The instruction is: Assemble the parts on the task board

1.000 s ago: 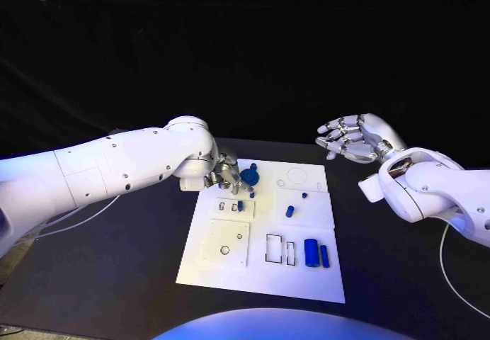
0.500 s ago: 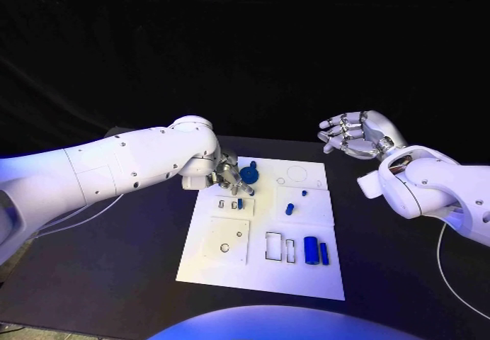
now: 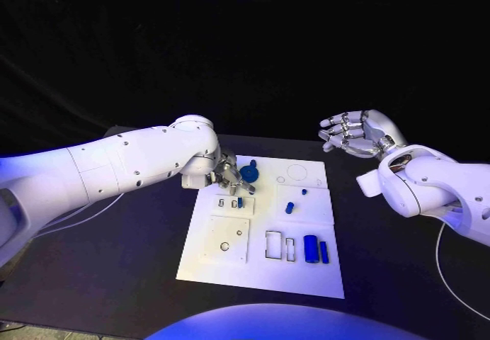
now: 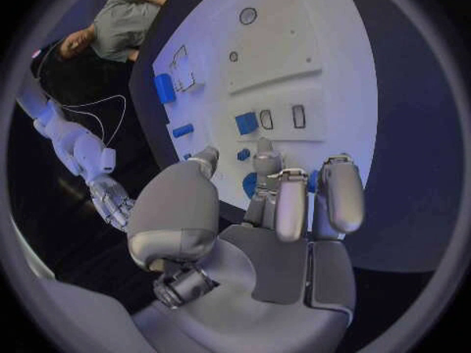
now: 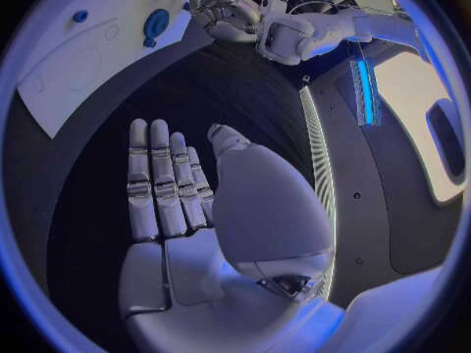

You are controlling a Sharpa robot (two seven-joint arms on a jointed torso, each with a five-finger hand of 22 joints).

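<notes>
The white task board point(image 3: 226, 244) lies in the middle of the black table. A round blue part point(image 3: 250, 172) sits near its far left corner. My left hand point(image 3: 231, 178) hangs right beside that disc with its fingers point(image 4: 293, 202) reaching past it, thumb apart; most of the round blue part point(image 4: 251, 185) is in plain view beside them, and contact is unclear. Small blue parts point(image 3: 290, 208) lie mid-board, and two longer blue parts point(image 3: 311, 251) lie near the front right. My right hand point(image 3: 357, 134) is raised off to the board's far right, its fingers point(image 5: 165, 182) spread and holding nothing.
Empty outlined slots point(image 3: 275, 246) and a round hole point(image 3: 224, 247) mark the board's near half. A ring outline point(image 3: 298, 173) sits at its far right. Black table point(image 3: 112, 269) surrounds the board. White cables point(image 3: 71, 219) trail at the left.
My right hand has turned slightly, its fingers pointing more upward. The left hand stays beside the round blue part with barely any shift.
</notes>
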